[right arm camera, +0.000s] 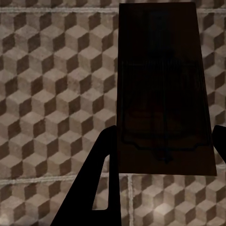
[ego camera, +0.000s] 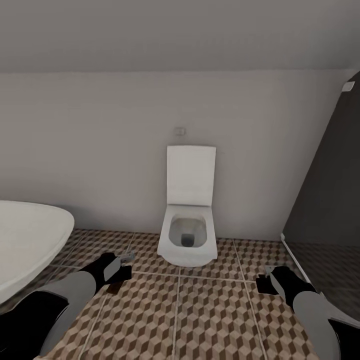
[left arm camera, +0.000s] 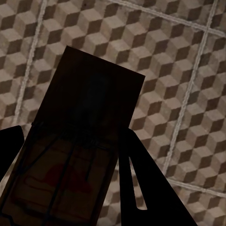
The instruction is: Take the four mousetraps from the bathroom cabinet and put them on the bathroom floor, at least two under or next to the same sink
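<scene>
A mousetrap sits clamped between the dark fingers of the left gripper: a flat rectangular board, heavily shadowed, with wire loops and a dull red mark across its near half. A second mousetrap is held the same way in the right gripper, one finger pressed on each long edge; its wire outline is faint and its face is almost black.

Both boards hang above the bathroom floor, large tiles printed with brown, beige and white cubes and divided by pale grout lines. Neither trap touches the tiles.

The head view gives the room. A white wall-hung toilet with its lid raised stands against the pale far wall, a small flush plate above it. The rim of a white oval sink enters at the left, and a dark grey panel slants down the right side. The left gripper and right gripper reach forward low over the tiles, well apart, with the toilet between and beyond them. From there the left trap appears only as a small dark brown patch below the gripper, and the right one cannot be made out clearly; the wrist views alone show the boards' faces and wires.
</scene>
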